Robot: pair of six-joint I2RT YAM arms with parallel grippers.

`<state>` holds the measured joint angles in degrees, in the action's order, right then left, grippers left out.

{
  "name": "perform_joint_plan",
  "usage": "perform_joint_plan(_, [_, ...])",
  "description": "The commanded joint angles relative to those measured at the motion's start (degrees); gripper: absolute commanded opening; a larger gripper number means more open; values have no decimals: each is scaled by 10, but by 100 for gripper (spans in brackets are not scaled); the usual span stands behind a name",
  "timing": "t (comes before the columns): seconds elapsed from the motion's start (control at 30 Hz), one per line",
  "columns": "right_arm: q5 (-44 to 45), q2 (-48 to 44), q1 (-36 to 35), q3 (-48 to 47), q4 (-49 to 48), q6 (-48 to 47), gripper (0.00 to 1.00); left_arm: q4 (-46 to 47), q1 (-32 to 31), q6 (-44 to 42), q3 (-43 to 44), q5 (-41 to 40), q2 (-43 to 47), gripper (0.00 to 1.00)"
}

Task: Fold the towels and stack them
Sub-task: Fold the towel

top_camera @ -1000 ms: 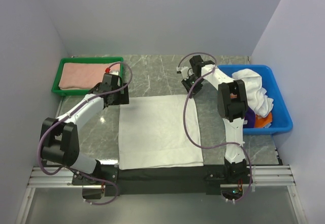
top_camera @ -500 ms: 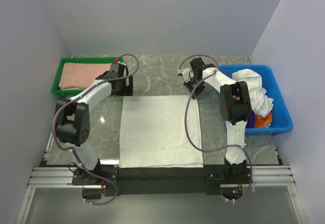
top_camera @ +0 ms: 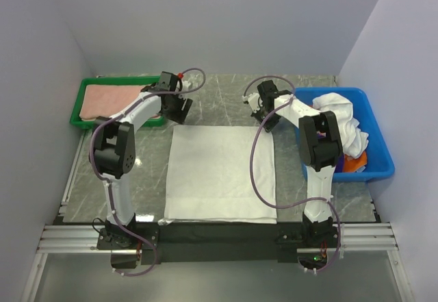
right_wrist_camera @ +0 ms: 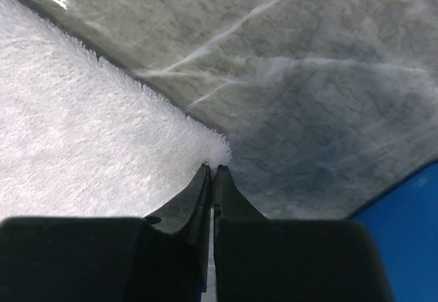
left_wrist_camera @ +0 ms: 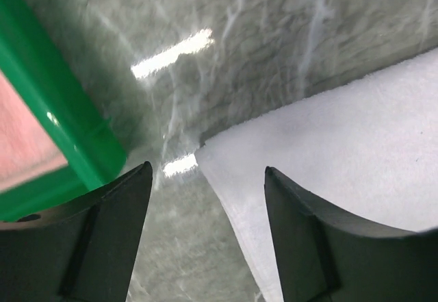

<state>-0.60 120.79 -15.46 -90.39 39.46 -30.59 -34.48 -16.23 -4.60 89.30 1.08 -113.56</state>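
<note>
Now at the far corners of the towel (top_camera: 220, 172): soft, light, limp.
My right gripper (right_wrist_camera: 213, 170) pinches one corner; my left gripper (left_wrist_camera: 207, 173) gapes over the other, best grabbed there.

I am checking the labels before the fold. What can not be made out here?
- Right wrist view: whether the right gripper pinches the white towel; its own fingers cover the contact.
- Top view: the orange item in the blue bin; the white pile covers most.
</note>
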Motion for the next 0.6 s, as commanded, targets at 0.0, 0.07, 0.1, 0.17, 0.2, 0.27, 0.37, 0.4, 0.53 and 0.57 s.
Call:
perform_joint_plan(0.0, [39,-20,7,11,-25,-10,0,-44,-4,-71,51,40,-26,72])
perform_joint_plan(0.07, [43,-19,6,13,-29,-8,0,-64,-3,-86,67,44,-43,68])
perform_joint_plan(0.1, [43,-19,7,14,-30,-7,0,-70,-3,-88,70,45,-48,67])
perform_joint_plan(0.17, [46,-21,6,16,-37,-4,0,-87,-3,-88,83,44,-68,62])
perform_joint_plan(0.2, [46,-21,6,17,-38,-3,0,-91,-3,-87,89,47,-74,61])
perform_joint_plan(0.27, [45,-21,5,16,-39,-3,0,-91,-3,-87,92,49,-82,56])
perform_joint_plan(0.37, [43,-21,3,17,-41,-3,0,-88,-3,-85,99,47,-90,50])
perform_joint_plan(0.4, [41,-21,3,18,-41,-3,0,-87,-3,-84,103,51,-93,50])
perform_joint_plan(0.53, [40,-20,2,20,-41,-3,0,-81,-3,-87,118,49,-104,50])
perform_joint_plan(0.57, [39,-21,1,21,-44,-3,0,-81,-3,-88,121,51,-109,51])
